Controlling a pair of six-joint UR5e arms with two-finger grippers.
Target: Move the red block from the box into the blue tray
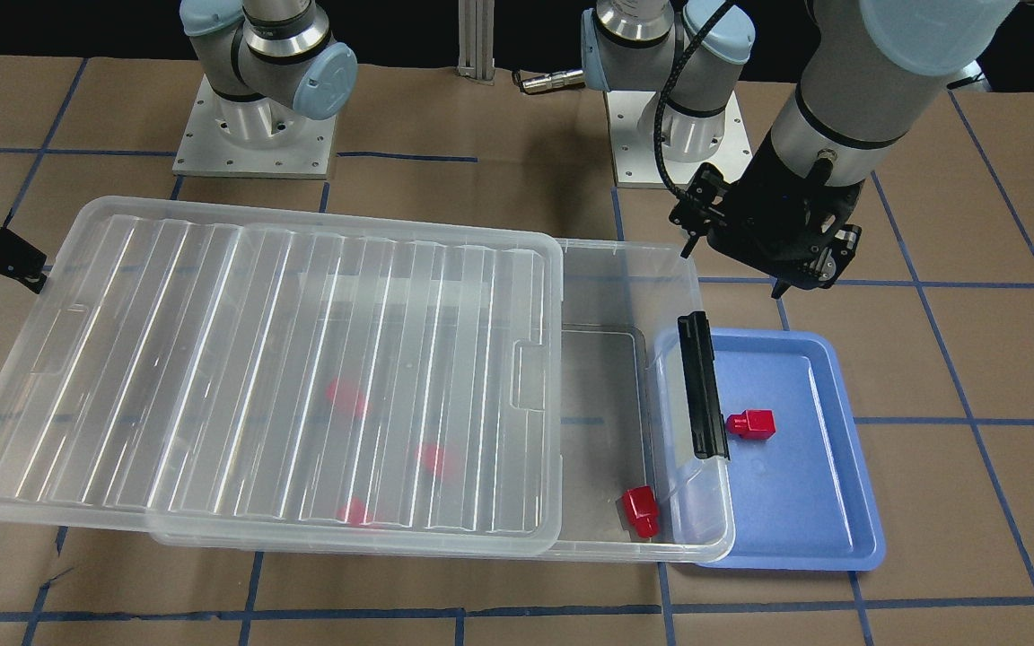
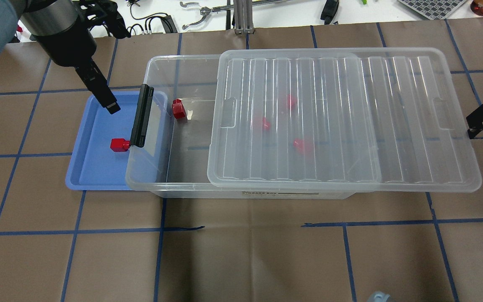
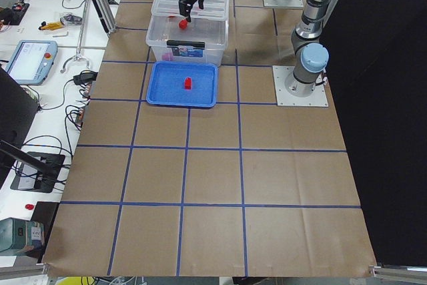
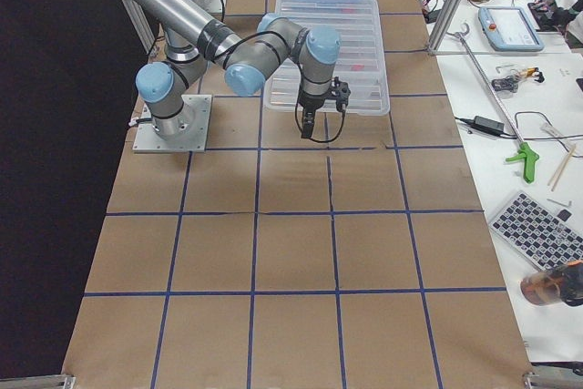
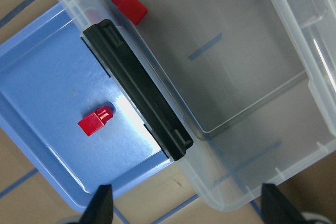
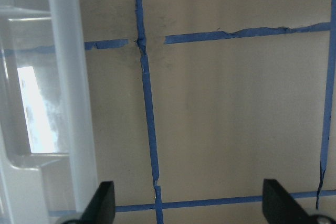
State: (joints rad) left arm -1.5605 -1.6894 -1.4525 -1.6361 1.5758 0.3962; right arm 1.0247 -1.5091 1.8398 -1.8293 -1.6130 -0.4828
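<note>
Hanging wide open and empty, the left claw (image 2: 110,105) is seen above the blue tray (image 2: 94,126), where the red block (image 2: 118,144) lies below it beside the box (image 2: 191,191), so placing is judged done and a clear lift is called for.

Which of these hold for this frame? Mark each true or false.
1. One red block lies in the blue tray. True.
2. The lid covers the box fully. False: it sits offset, leaving the latch end uncovered.
3. The left gripper holds a block. False: it is open and empty.
4. A second red block lies in the box's uncovered end. True.
</note>
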